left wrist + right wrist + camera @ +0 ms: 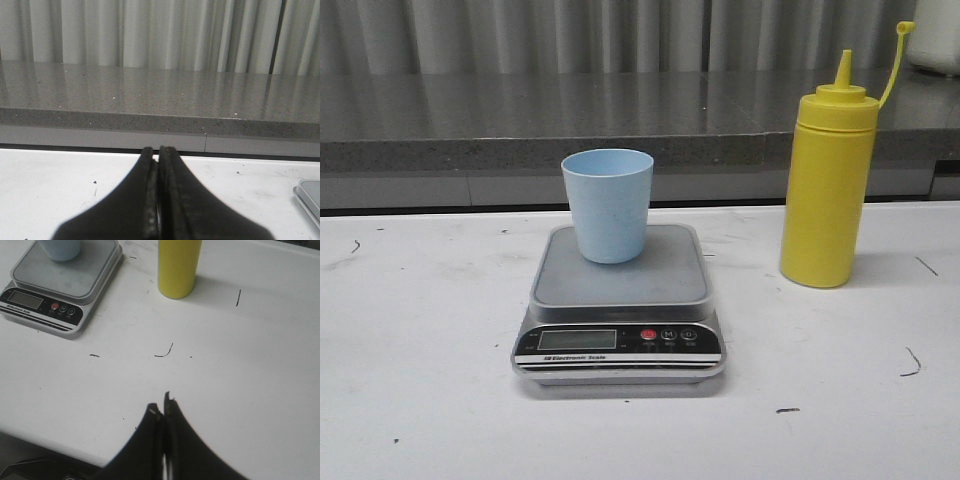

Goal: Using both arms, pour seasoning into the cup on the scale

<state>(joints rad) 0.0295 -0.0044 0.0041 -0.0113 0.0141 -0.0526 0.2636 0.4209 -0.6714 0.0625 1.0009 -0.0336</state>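
Observation:
The light blue cup (608, 204) stands upright on the grey platform of the scale (618, 266), toward its back. The yellow seasoning bottle (828, 190) stands upright on the white table to the right of the scale, its cap hanging open on its tether. In the right wrist view the scale (65, 277), the cup's base (61, 248) and the bottle's lower body (177, 267) show far ahead of my right gripper (161, 407), which is shut and empty. My left gripper (156, 151) is shut and empty; only the scale's corner (310, 195) shows beside it. Neither arm shows in the front view.
A grey stone ledge (470, 125) runs along the back of the white table (420, 350), with a pleated curtain behind it. A white object (935, 35) sits on the ledge at far right. The table's near edge shows in the right wrist view (45, 437).

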